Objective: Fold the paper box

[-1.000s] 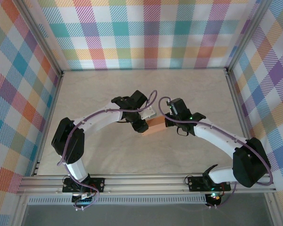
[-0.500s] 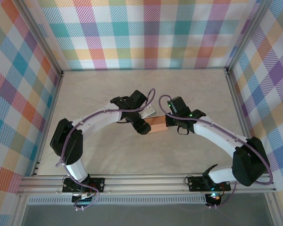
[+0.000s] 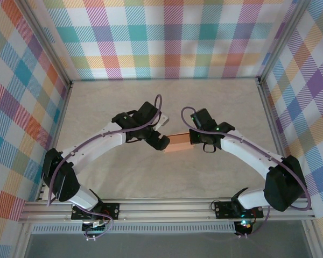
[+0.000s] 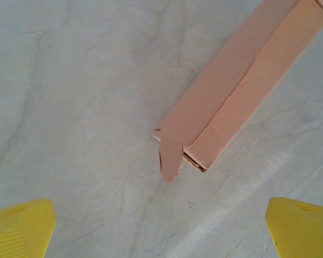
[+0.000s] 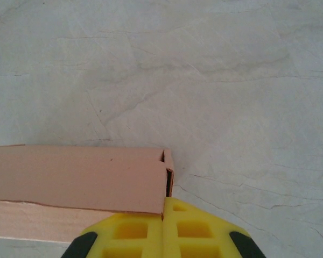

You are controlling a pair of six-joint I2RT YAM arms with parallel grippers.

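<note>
Paper box (image 3: 177,145) is held up at frame centre above the table (image 3: 113,102), with bare surface free on every side. Left gripper (image 4: 160,228) stands wide open near its tabbed end; right gripper (image 5: 164,228) is closed, fingertips holding the opposite end edge.

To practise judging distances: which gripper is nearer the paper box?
Right. The right gripper, shut, holds the paper box at its right end; the left gripper, open, stands off its left end with bare table between.
</note>
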